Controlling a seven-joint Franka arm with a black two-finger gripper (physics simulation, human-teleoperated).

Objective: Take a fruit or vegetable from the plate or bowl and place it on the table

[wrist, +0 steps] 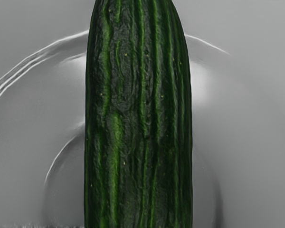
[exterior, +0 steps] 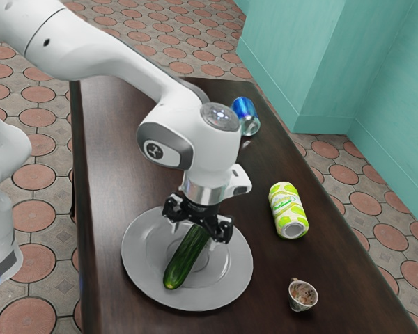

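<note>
My gripper [exterior: 193, 235] is low over the grey plate [exterior: 134, 273] in the exterior view, its two fingers standing wide apart. A dark green cucumber [exterior: 185, 259] lies on the plate, and its far end reaches under the hand, between the open fingers. Part of that end is hidden by the gripper. In the wrist view the cucumber [wrist: 138, 118] runs lengthwise directly beneath my hand, with the plate [wrist: 247, 109] around it.
On the dark table [exterior: 101, 202], a green and white can [exterior: 288, 210] lies to the exterior view's right of the plate. A small patterned cup [exterior: 302, 296] is nearer the camera. A blue and silver can [exterior: 245, 115] lies beyond the hand.
</note>
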